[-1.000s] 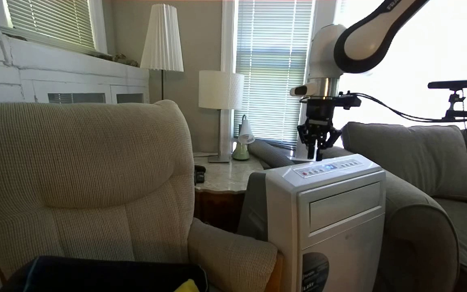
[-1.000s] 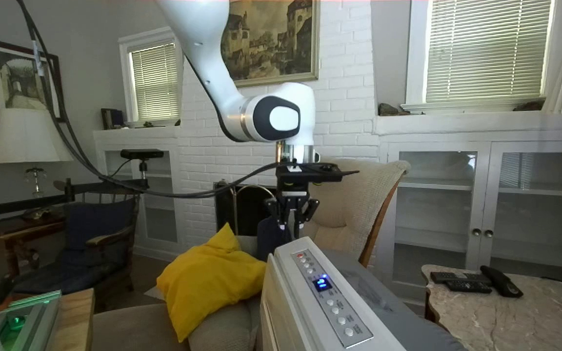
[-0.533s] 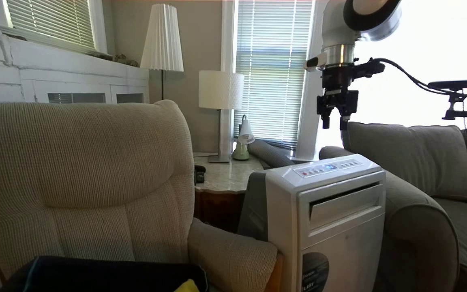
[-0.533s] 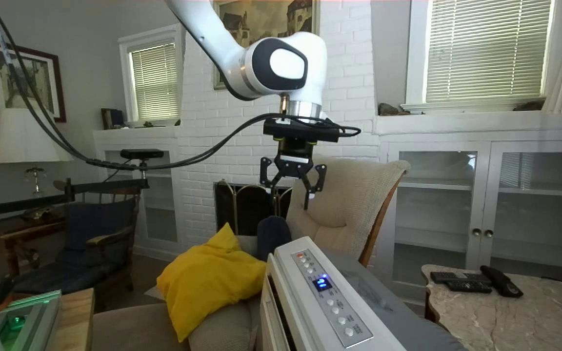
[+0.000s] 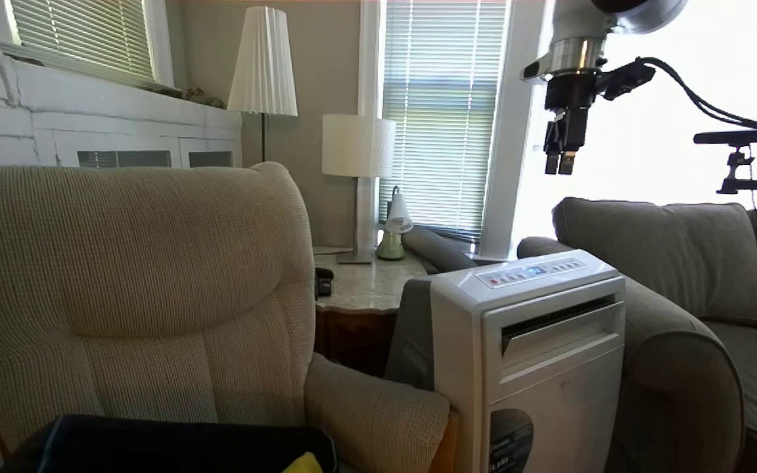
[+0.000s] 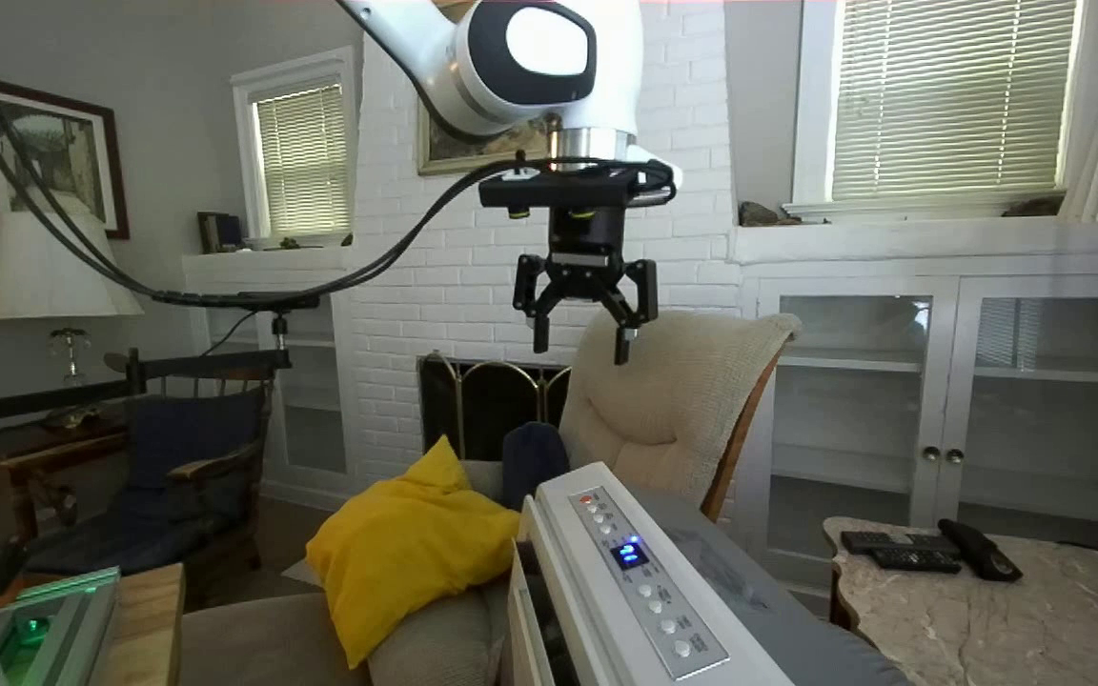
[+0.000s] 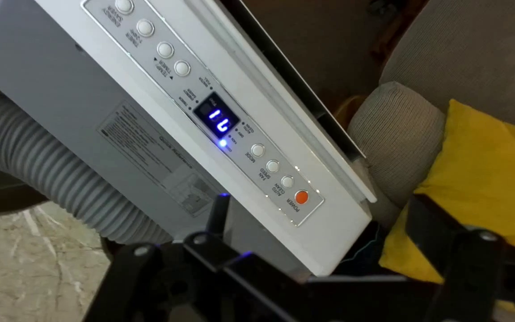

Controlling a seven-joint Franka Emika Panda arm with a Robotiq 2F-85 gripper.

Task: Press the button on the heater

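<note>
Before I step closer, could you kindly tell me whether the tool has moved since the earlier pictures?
Yes, upward: in both exterior views, the tool has risen from near the heater to well above it.

Two remotes point(image 6: 916, 560) beside black phone point(image 6: 978, 550) on marble-topped table point(image 6: 997, 629); yellow cushion point(image 6: 416, 553) near beige armchair point(image 6: 673, 381); pleated-shade lamp point(image 5: 263, 66).

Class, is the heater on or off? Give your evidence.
On: the heater has a display glowing with blue digits, a lit blue indicator beside it, and its front flap open.
</note>
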